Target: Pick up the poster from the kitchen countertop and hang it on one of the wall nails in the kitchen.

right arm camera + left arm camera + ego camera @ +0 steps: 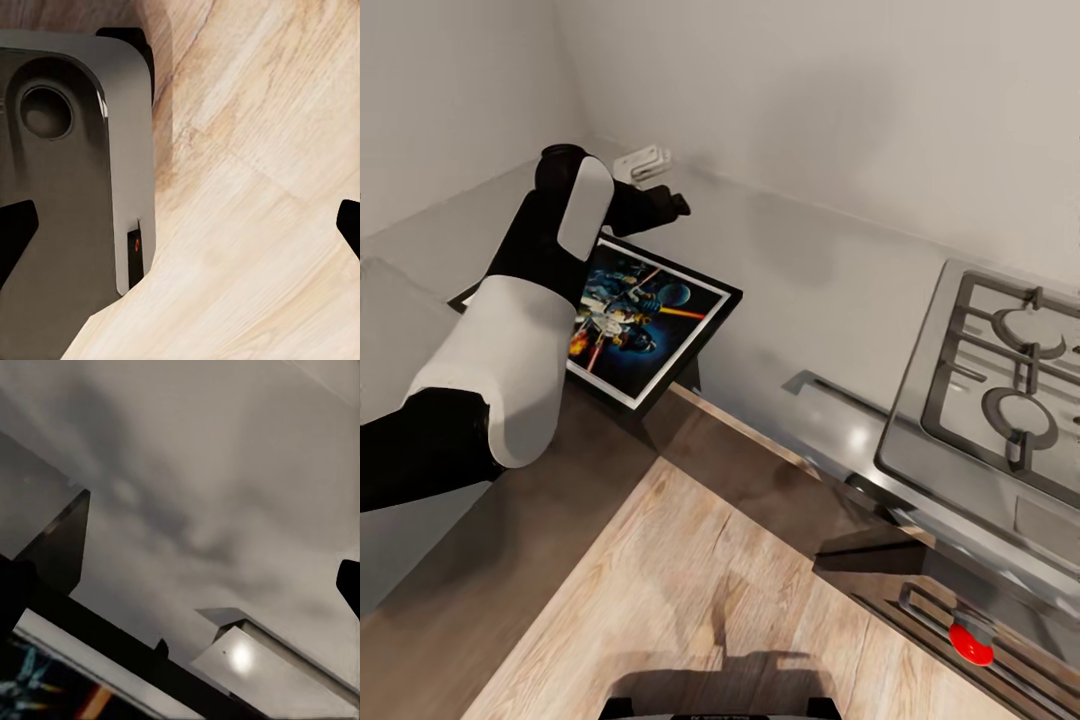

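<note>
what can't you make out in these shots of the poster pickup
- Poster: in the head view its left part is hidden by the left arm; in the left wrist view only a cropped corner shows.
- Left gripper: too small and dark in the head view to tell open or shut.
- Gas hob: cut off by the head view's right edge.

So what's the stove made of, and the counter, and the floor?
The stove looks like brushed steel, silvery with soft shine, and its grates look like darker cast metal. The countertop looks like smooth grey stone or laminate; it carries faint reflections, but I can't tell which. The floor looks like pale wood planks, with visible grain and seams.
</note>
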